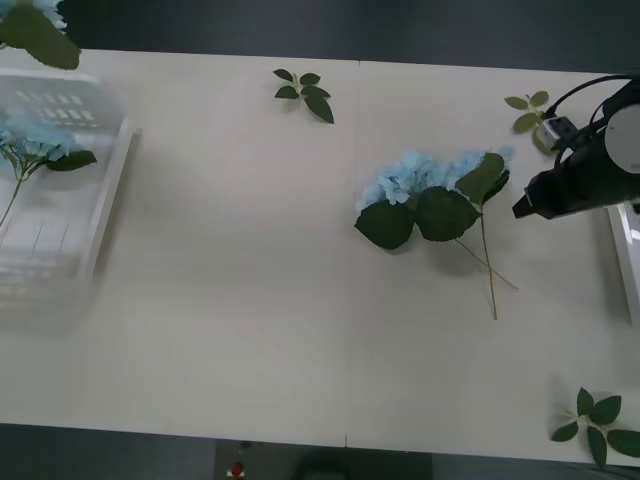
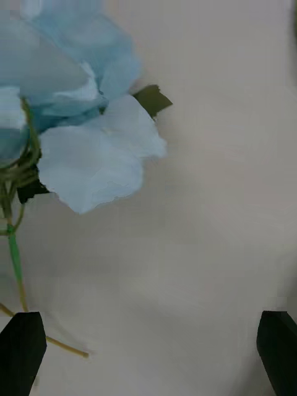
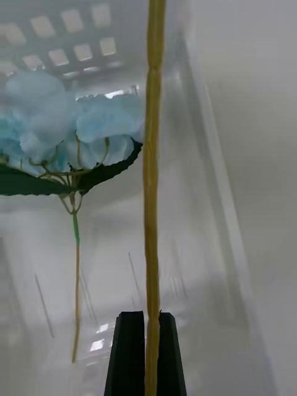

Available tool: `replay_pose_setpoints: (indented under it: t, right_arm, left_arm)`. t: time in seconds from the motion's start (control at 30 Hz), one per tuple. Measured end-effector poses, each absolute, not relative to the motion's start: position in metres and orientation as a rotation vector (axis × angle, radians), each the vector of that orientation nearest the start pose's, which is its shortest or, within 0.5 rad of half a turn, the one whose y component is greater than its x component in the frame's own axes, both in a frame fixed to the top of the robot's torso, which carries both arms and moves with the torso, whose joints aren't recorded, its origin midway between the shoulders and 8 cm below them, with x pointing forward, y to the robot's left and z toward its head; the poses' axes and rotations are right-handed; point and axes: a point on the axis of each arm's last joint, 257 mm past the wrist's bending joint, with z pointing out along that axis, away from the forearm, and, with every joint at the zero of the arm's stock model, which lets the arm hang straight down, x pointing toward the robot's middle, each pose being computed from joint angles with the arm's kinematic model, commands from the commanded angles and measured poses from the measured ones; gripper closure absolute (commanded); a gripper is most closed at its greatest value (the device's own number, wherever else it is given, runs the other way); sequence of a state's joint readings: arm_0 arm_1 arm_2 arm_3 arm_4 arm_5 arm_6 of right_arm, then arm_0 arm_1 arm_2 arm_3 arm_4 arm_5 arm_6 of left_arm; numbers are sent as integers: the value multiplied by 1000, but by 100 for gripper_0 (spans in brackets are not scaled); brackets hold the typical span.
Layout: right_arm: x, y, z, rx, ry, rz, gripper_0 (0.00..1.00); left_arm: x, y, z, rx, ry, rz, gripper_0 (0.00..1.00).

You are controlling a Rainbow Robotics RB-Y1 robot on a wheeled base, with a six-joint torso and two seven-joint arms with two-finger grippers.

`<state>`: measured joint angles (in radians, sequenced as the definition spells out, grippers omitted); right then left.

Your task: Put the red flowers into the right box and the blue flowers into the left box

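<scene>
A cluster of blue flowers [image 1: 430, 185] lies right of the table's middle, stems pointing toward the near edge. My right gripper [image 1: 520, 208] hovers just to its right; in the right wrist view its black fingers [image 2: 21, 352] stand open, with pale-blue petals [image 2: 74, 93] ahead. One blue flower [image 1: 35, 140] lies inside the left box [image 1: 105, 200]. My left gripper [image 3: 145, 349] is shut on a thin yellowish stem [image 3: 153, 185] over that box, above the flower lying in it [image 3: 62, 124]. Another blue bloom [image 1: 28, 22] shows at the far left corner. The red flowers are out of view.
The right box [image 1: 625, 255] shows as a white rim at the table's right edge. Bloomless leaf sprigs lie at the back middle [image 1: 303, 90], back right [image 1: 530, 110] and front right [image 1: 600, 425].
</scene>
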<state>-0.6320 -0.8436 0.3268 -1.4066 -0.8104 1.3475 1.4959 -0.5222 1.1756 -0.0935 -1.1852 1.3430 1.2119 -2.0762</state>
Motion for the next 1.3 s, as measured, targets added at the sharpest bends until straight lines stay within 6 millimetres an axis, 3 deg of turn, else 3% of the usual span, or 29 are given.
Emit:
replay_pose_setpoints:
  t: [0.17, 0.33, 0.5, 0.7, 0.93, 0.97, 1.0, 1.03, 1.1, 1.3]
  right_arm:
    - [546, -333, -249, -360, 2617, -147, 0]
    - [544, -327, -268, -407, 2623, -226, 0]
    - [548, -309, -284, -354, 2626, -161, 0]
    - [547, -289, -293, -350, 2634, -109, 0]
    - [547, -287, -293, -255, 2643, -82, 0]
    - [547, -287, -293, -254, 2643, -83, 0]
    - [547, -289, -293, -254, 2641, -91, 0]
    - [548, -291, -292, -250, 2638, -103, 0]
    - [550, -295, -291, -220, 2633, -116, 0]
    - [560, -291, -285, -39, 2593, -50, 0]
  left_arm:
    - [504, 511, -163, 466, 2536, 75, 100]
    - [498, 526, -156, 447, 2552, 107, 100]
    - [504, 543, -145, 358, 2514, 102, 100]
    - [510, 549, -140, 335, 2484, 119, 100]
    - [510, 552, -140, 331, 2484, 127, 100]
    - [509, 552, -140, 331, 2484, 128, 94]
    - [509, 552, -140, 330, 2484, 128, 44]
    - [509, 553, -140, 330, 2484, 128, 16]
    - [509, 553, -140, 330, 2485, 128, 0]
    - [509, 552, -140, 329, 2484, 125, 0]
